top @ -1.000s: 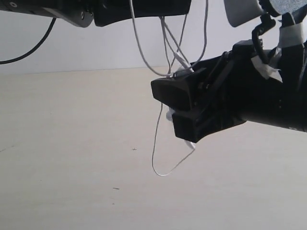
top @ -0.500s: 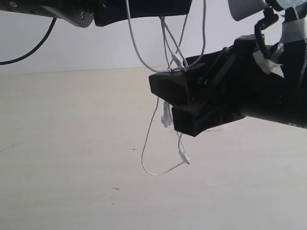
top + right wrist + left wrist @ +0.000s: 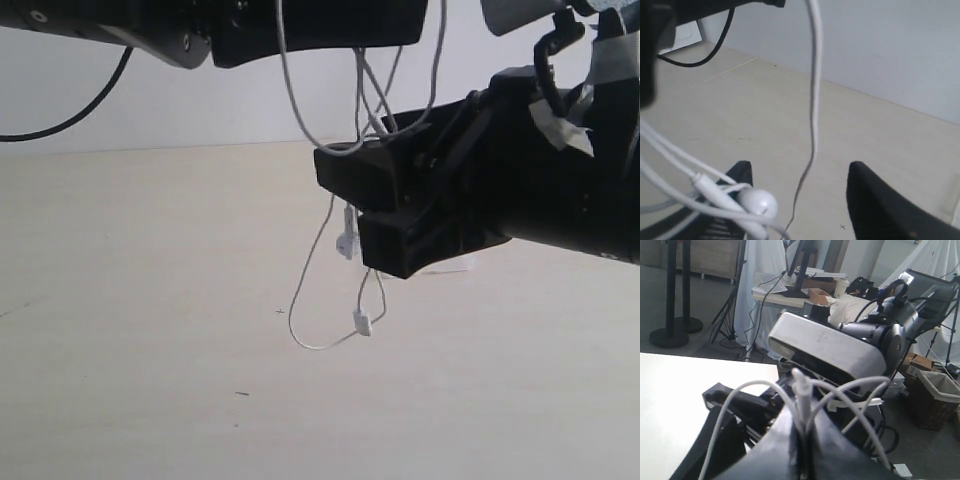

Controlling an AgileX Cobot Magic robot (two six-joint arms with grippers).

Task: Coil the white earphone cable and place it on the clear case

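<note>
The left claw (image 3: 801, 442) is clamped shut on several strands of the white earphone cable (image 3: 814, 75), holding them high above the worktop (image 3: 140, 300). The strands run down to the right claw (image 3: 350, 212), whose fingers stand apart. Some drape over its upper finger, and one hangs free through the gap, unpinched. An earbud (image 3: 347, 242) dangles just in front of that gap. Below it the cable loops in the air, clear of the worktop, and ends in a small white piece (image 3: 362, 322). Compared with a second ago, the left arm sits further right in the exterior view, the bottom of the loop hangs higher and further left, and the earbud now hangs free of the fingers rather than tucked against them
</note>
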